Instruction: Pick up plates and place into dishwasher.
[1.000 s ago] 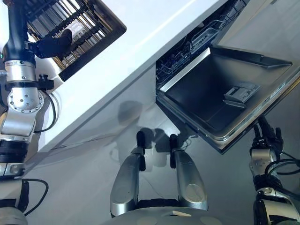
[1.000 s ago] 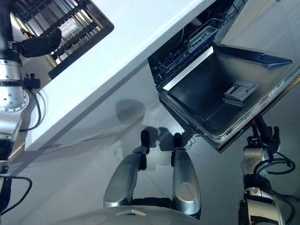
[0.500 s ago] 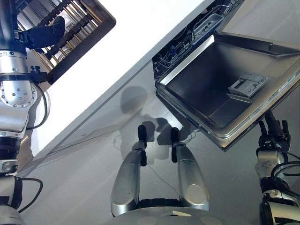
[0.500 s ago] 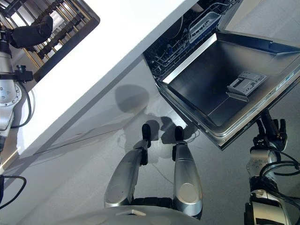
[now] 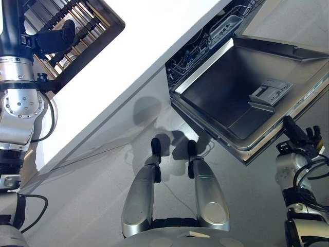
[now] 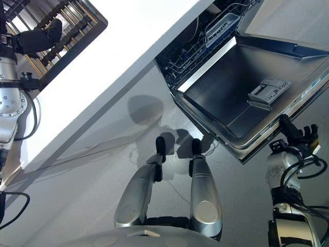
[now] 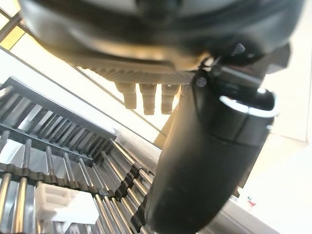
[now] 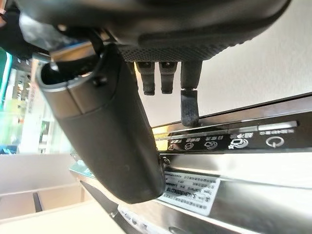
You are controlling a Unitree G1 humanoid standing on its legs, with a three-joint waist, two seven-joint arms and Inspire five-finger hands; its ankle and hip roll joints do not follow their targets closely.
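A dark dish rack with metal bars stands on the white counter at the far left. My left hand hovers over its bars, fingers relaxed and holding nothing; its thumb hangs just above the bars. Something white lies on the bars; I cannot tell what it is. The dishwasher stands open at the right, its steel door folded down. My right hand is below the door's front edge, open, with one fingertip against the control strip.
The dishwasher's wire basket shows behind the door, with a grey cutlery holder in it. A detergent compartment sits on the door's inner face. Grey floor lies between the counter front and the door.
My right hand has swung toward the door's front edge, fingers now angled at it. The left hand stays over the rack. The camera has shifted a little.
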